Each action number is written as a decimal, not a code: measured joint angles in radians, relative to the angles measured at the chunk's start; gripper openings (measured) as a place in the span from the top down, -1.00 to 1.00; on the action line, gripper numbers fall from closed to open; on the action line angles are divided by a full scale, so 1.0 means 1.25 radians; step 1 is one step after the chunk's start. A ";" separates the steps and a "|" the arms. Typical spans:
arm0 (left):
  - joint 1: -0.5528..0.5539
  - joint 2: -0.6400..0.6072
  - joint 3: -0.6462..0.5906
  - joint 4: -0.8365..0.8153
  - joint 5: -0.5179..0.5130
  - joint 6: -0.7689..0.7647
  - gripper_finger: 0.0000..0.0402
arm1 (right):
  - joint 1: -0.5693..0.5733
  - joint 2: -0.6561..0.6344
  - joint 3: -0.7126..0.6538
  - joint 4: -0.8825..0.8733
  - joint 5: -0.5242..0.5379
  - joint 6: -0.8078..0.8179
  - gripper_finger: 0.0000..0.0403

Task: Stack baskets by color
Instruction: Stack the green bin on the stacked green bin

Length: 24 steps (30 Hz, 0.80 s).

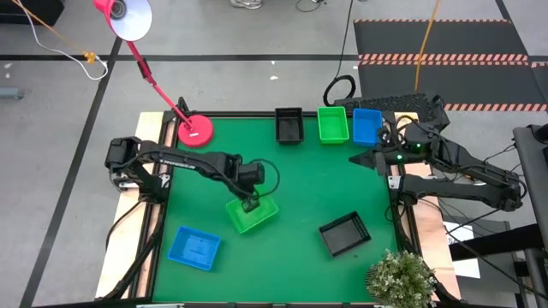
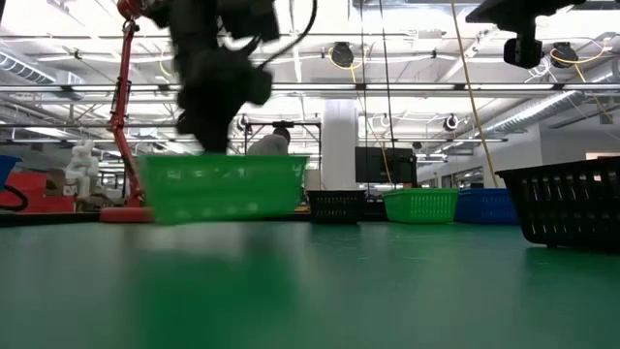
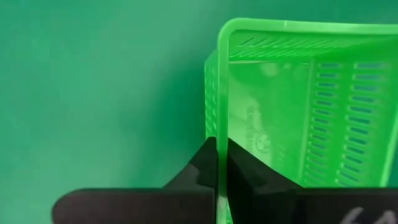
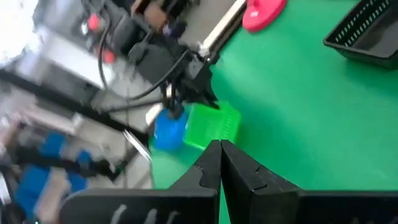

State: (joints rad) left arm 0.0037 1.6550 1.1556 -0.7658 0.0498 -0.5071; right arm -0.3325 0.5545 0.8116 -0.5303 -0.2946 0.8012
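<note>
My left fingers (image 1: 249,205) pinch the centre green basket (image 1: 254,215) wall; right fingers (image 1: 357,159) closed, empty; blue (image 1: 193,248) and black (image 1: 344,233) baskets, lower frame, I judge unstacked.

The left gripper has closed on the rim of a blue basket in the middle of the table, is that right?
Not quite: the left gripper has closed on the rim of a green basket, not a blue one. The left wrist view shows it; the rest holds.

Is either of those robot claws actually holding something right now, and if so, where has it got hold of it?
Yes. The left gripper is pinched on the rim of a green basket, at one side wall. The right gripper is shut and holds nothing.
</note>
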 joint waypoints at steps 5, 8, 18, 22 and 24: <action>0.029 0.000 0.141 0.004 -0.128 -0.011 0.95 | 0.000 0.013 0.000 0.053 0.020 0.027 0.93; 0.049 0.000 0.223 0.008 -0.209 -0.016 0.97 | 0.000 0.029 0.000 0.054 0.067 0.037 0.83; 0.117 0.000 0.376 0.128 -0.381 0.009 0.96 | 0.001 0.135 0.000 0.340 0.120 -0.207 0.36; 0.132 0.000 0.388 0.240 -0.432 0.099 0.96 | 0.006 0.185 0.000 0.434 0.166 -0.314 0.16; 0.142 0.000 0.393 0.284 -0.463 0.116 0.97 | 0.015 0.201 0.000 0.467 0.196 -0.383 0.06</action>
State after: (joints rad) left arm 0.1812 1.6550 1.6472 -0.4106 -0.5286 -0.3619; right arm -0.3138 0.8060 0.8116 0.0536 -0.0499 0.3230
